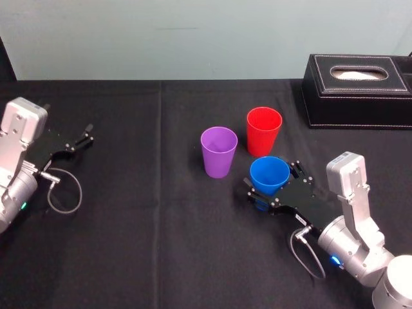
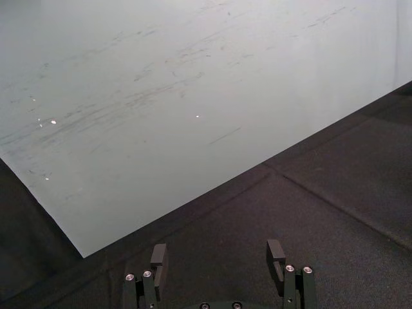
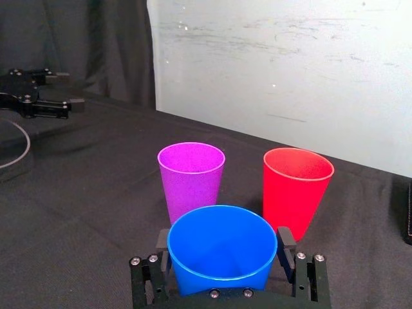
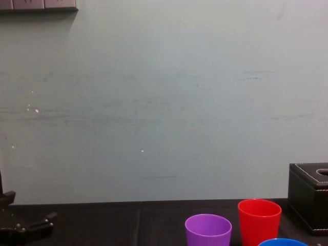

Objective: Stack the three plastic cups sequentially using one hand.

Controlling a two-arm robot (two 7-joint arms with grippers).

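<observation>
Cups, plastic, three, were recorded upright and mouth-up on the black cloth (image 1: pixel 141 219), right of centre.

Item 1, blue cup (image 1: pixel 269 174): it was found nearest the robot, between the fingers (image 3: pixel 286 239) of the right gripper (image 1: pixel 271 178). The fingers were open around its opposite walls, one on each side, so the cup was not gripped. Its lower part was hidden by the gripper body in the right wrist view (image 3: pixel 221 248), so whether the base rested on the cloth could not be made out. In the chest view (image 4: pixel 282 242) only its rim was caught, the rest being cut off by the frame edge.

Item 2, purple cup (image 1: pixel 219 151): it was placed just beyond and to the left of the blue one, apart from it, and nothing was seen inside.

Item 3, red cup (image 1: pixel 264 131): it was set farthest back, near the purple cup but not touching it. Its foot was partly covered by the blue cup's rim in the head view.

Left gripper (image 1: pixel 80 138): it was parked low at the table's left side, well apart from the cups. Its fingers were spread wide, with nothing between them. A grey cable (image 1: pixel 64 193) was looped beside it.

Black box (image 1: pixel 357 90): a stitched box was noted at the far right, cut off by the frame.
</observation>
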